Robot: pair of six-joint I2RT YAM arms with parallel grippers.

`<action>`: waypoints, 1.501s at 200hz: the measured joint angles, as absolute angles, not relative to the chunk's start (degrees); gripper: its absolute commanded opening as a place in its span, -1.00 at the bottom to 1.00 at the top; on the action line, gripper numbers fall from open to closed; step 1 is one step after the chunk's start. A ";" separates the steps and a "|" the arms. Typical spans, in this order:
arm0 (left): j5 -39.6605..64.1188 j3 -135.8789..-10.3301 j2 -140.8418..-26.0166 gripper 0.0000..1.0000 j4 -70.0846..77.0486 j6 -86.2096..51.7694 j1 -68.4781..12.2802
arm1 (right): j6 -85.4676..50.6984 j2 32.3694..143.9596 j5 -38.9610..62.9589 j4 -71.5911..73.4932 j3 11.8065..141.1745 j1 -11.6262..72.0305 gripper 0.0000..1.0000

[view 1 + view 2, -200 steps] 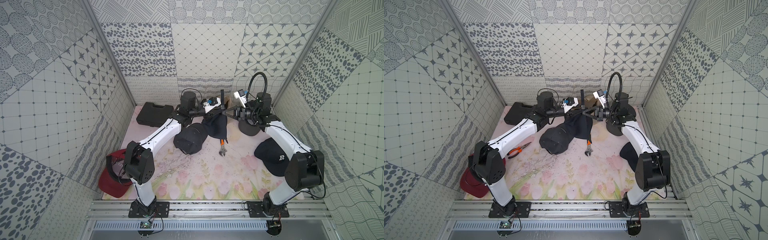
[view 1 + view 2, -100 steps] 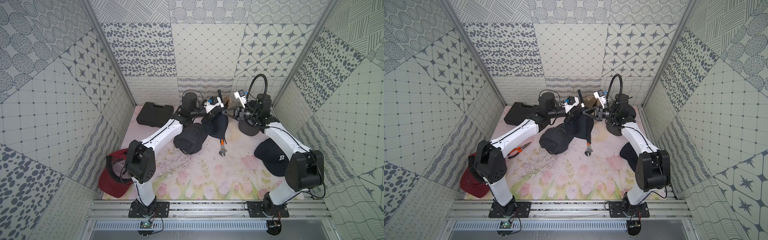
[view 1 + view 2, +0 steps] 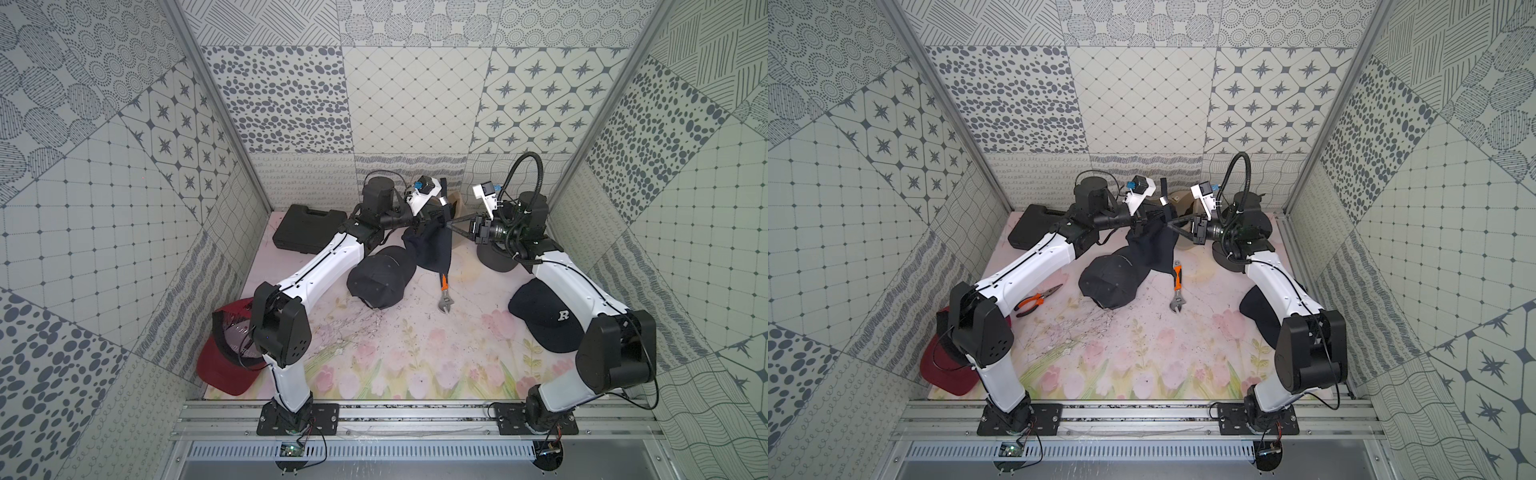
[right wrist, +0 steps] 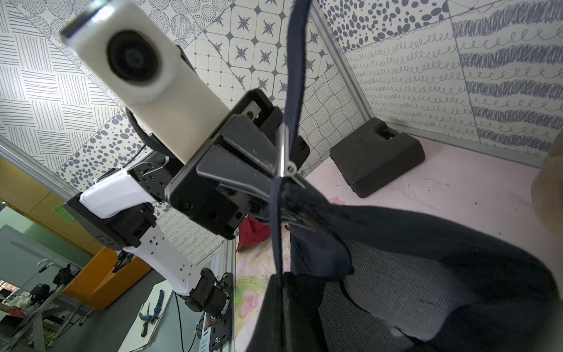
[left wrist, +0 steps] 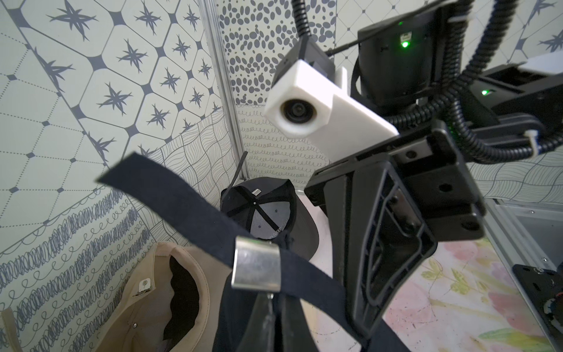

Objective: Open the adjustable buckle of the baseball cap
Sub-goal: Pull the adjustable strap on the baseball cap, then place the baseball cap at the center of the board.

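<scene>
The left claw (image 4: 274,170) is pressed together on the navy cap (image 3: 430,249), right at its metal buckle (image 5: 256,263). Tip to tip with it, the right claw (image 3: 450,224) pinches the strap (image 5: 310,274). The cap hangs beneath both claws over the worktop (image 3: 415,340). A wrench (image 3: 444,295) lies just below it.

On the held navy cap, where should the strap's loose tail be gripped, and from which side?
Likely the strap tail just above the silver buckle, from above, pinching across its flat faces: it stands upright and free there, with cap fabric bunched below.
</scene>
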State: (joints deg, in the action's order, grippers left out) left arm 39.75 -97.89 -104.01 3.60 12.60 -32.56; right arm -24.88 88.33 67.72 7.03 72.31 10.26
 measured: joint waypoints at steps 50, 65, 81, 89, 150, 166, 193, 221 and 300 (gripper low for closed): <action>37.93 -104.73 -106.74 -1.00 -1.83 10.85 -32.42 | -18.11 86.15 64.05 -1.15 69.45 9.93 -1.00; 37.50 -107.02 -107.92 -1.00 -3.51 10.48 -32.18 | -16.82 85.80 62.89 -2.57 67.94 9.58 -1.00; 37.26 -109.49 -109.21 -1.00 -5.41 9.50 -31.68 | -16.19 85.67 61.84 -3.14 66.22 9.13 -1.00; 37.32 -110.43 -109.82 -1.00 -6.61 9.21 -31.62 | -16.08 85.67 61.43 -2.96 65.82 8.80 -1.00; 34.92 -114.96 -112.53 -1.00 -8.10 8.12 -29.28 | -20.18 81.84 58.98 -0.67 61.60 4.89 0.96; 34.26 -116.25 -113.40 -1.00 -8.12 8.05 -28.45 | -22.48 80.84 57.89 0.95 60.12 2.96 0.96; 33.87 -118.30 -115.13 -1.00 -8.08 7.90 -26.72 | -24.58 79.31 55.16 1.56 58.13 0.84 0.96; 33.93 -120.62 -117.86 -1.00 -7.94 7.84 -24.40 | -24.95 77.12 52.51 1.69 56.27 0.67 0.96; 35.24 -121.80 -125.93 -1.00 -4.91 5.72 -15.81 | -26.24 76.12 49.89 4.93 54.24 0.67 0.96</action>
State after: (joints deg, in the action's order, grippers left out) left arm 35.24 -121.80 -125.93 -4.91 5.72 -15.81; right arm -26.24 76.12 49.89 4.93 54.24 0.67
